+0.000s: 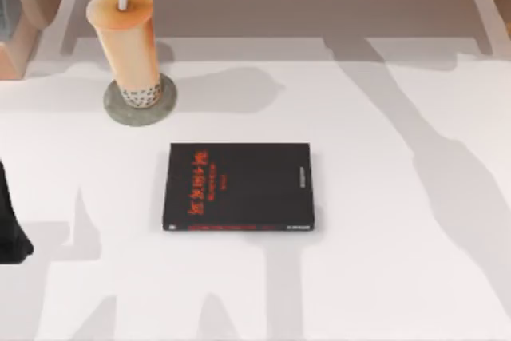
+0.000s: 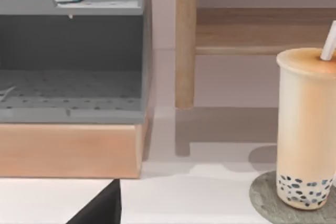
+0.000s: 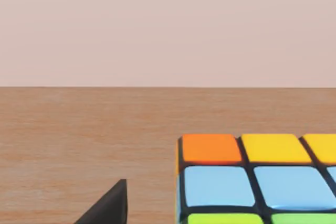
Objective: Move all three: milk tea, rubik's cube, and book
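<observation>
peach milk tea (image 1: 126, 41) upright on grey coaster (image 1: 140, 103); pincer states untellable

A black rectangular book with red lettering (image 1: 238, 187) is laid flat near the middle of the white tabletop (image 1: 399, 261). A round grey stone-like coaster (image 1: 140, 101) is set toward the far left. A grey shelf unit on a pale wooden base (image 2: 71, 148) is seen beside a light wooden post (image 2: 185, 40).
</observation>
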